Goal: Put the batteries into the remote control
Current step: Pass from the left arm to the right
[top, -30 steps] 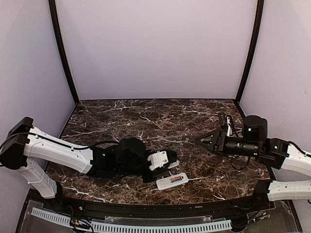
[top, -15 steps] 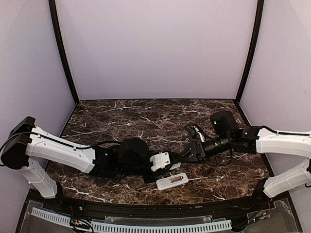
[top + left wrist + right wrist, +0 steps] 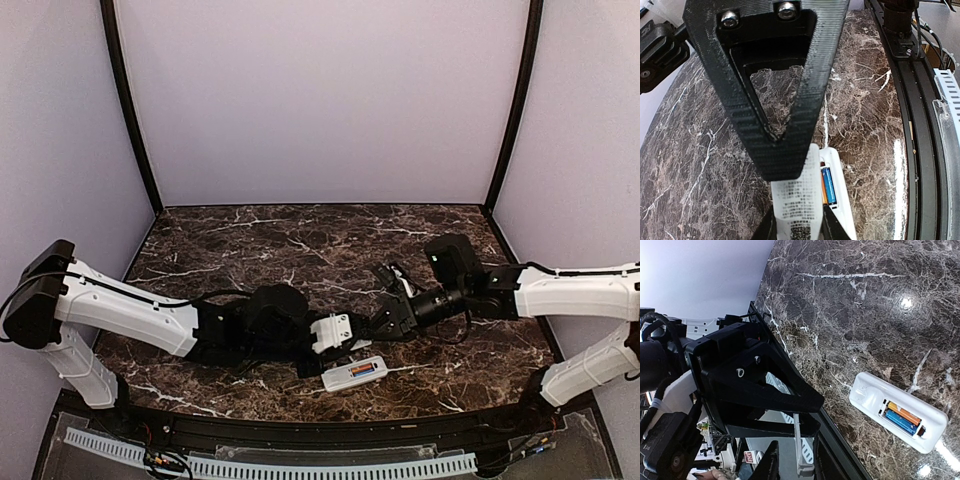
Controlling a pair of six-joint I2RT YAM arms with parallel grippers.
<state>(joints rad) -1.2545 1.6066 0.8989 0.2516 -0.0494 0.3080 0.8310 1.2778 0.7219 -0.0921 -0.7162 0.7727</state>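
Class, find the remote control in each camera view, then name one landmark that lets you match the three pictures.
Top external: the remote control lies low in the picture, just right of centre.
Left wrist: at the bottom, right of centre.
Right wrist: lower right, lying back upward.
Shared landmark: the orange and blue batteries side by side in its open compartment.

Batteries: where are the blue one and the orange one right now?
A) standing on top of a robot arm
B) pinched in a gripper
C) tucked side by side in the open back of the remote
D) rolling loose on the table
C, because the batteries lie side by side in the open slot in the back of the remote, which rests on the table.
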